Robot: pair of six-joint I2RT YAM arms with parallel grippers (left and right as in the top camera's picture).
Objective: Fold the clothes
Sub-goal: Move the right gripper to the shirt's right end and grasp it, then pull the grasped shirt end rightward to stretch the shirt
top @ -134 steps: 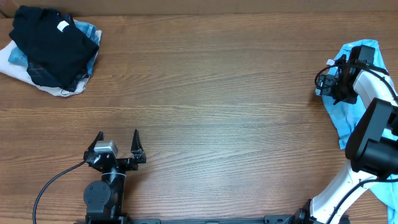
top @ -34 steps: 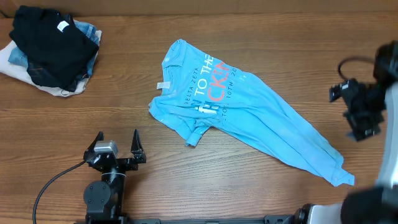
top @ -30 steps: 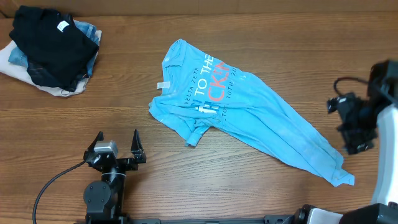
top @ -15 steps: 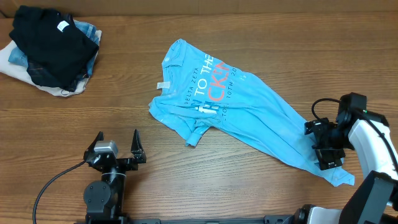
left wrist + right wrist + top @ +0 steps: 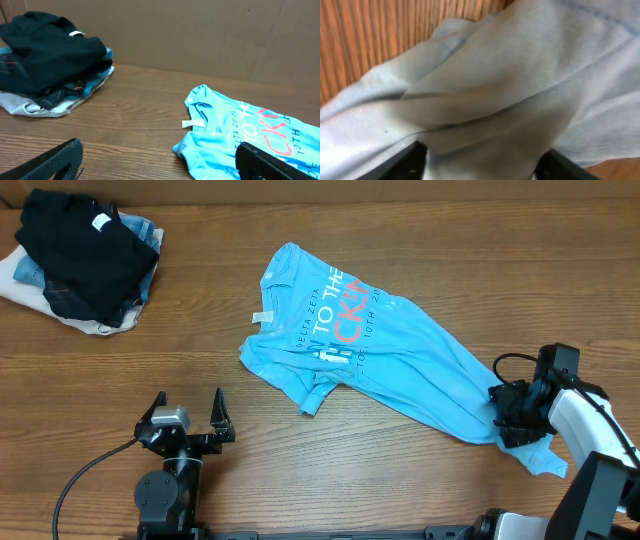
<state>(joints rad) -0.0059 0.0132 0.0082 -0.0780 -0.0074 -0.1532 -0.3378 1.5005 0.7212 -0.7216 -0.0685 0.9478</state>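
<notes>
Sky-blue shirt (image 5: 420,370), chest print, overhead view:
- small dark capitals: "DELTA ZETA"
- larger white: "TO THE"
- big pink letters: "CKIN" legible, the start is lost in a fold
- small dark line: "10TH", then "20", the rest unclear

Same shirt (image 5: 260,137), left wrist view: "ZETA", "TO", pink "CK", "10TH".

Neck label (image 5: 262,318) (image 5: 192,123): white, no text legible.

Black garment (image 5: 85,255) (image 5: 50,50), tag (image 5: 101,222) (image 5: 76,34): white, too small to read.
</notes>
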